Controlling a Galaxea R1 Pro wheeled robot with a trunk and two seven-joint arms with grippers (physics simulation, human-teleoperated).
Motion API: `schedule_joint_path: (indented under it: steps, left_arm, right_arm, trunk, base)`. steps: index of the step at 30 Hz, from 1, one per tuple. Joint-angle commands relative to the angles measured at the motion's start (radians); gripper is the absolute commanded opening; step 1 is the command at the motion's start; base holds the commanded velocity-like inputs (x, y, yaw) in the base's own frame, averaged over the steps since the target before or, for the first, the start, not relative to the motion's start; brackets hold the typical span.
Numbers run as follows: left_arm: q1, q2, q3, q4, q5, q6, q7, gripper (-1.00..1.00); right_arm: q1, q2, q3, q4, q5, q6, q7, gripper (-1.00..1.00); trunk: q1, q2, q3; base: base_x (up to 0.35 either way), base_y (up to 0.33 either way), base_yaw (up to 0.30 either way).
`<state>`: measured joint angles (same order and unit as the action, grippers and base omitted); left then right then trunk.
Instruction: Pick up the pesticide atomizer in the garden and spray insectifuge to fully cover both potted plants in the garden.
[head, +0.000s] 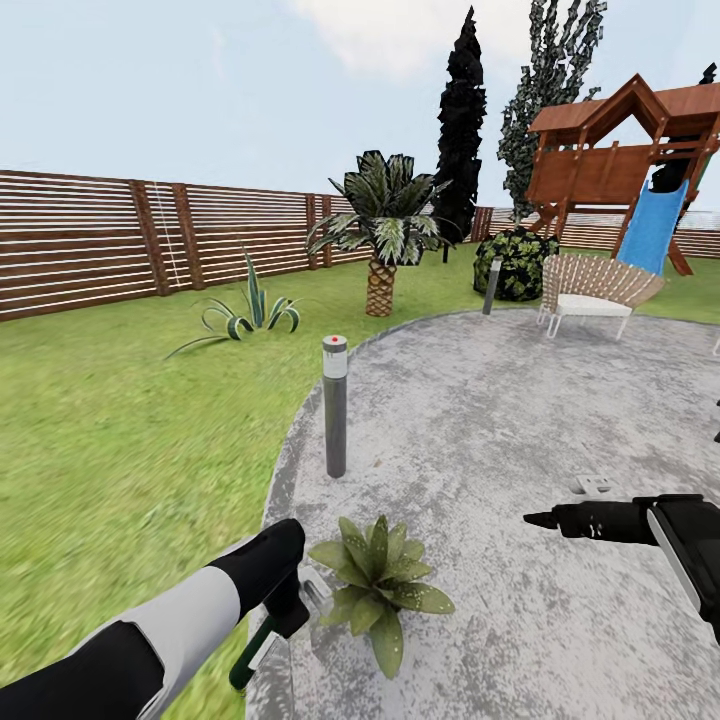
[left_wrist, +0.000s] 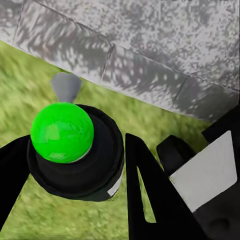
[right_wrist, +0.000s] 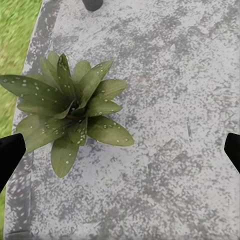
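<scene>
The pesticide atomizer (head: 250, 657) hangs slanted at the patio's edge, dark green with a white band, and my left gripper (head: 283, 612) is shut on it. In the left wrist view the atomizer's bright green cap (left_wrist: 62, 132) sits between the two black fingers (left_wrist: 150, 195). One potted plant (head: 380, 585), a low rosette of olive leaves with pale speckles, lies on the paving just right of that gripper. My right gripper (head: 545, 520) hovers open to the plant's right. The right wrist view looks down on the plant (right_wrist: 70, 112), with both fingertips (right_wrist: 10, 155) spread wide.
A grey bollard lamp (head: 335, 410) stands at the patio (head: 520, 420) rim behind the plant, and a second one (head: 490, 285) farther back. An agave (head: 245, 315), a palm (head: 385, 235), a bush (head: 520, 262), a white chair (head: 595, 290), a playhouse with a slide (head: 640, 170) and the fence (head: 100, 240) ring the lawn.
</scene>
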<state>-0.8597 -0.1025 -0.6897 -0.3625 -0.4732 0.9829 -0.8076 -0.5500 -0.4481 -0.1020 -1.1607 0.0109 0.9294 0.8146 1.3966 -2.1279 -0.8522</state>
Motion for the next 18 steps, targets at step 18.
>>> schedule_joint_path:
  steps: [18]
  left_arm:
    - [0.001,-0.005,0.134,-0.072,-0.001,-0.023,0.096,-1.00]
  right_arm:
    - [-0.001,0.000,-0.002,0.000,0.001,0.006,0.005,1.00]
  trunk:
    - [0.000,0.000,-0.001]
  base:
    - [0.000,0.000,0.000]
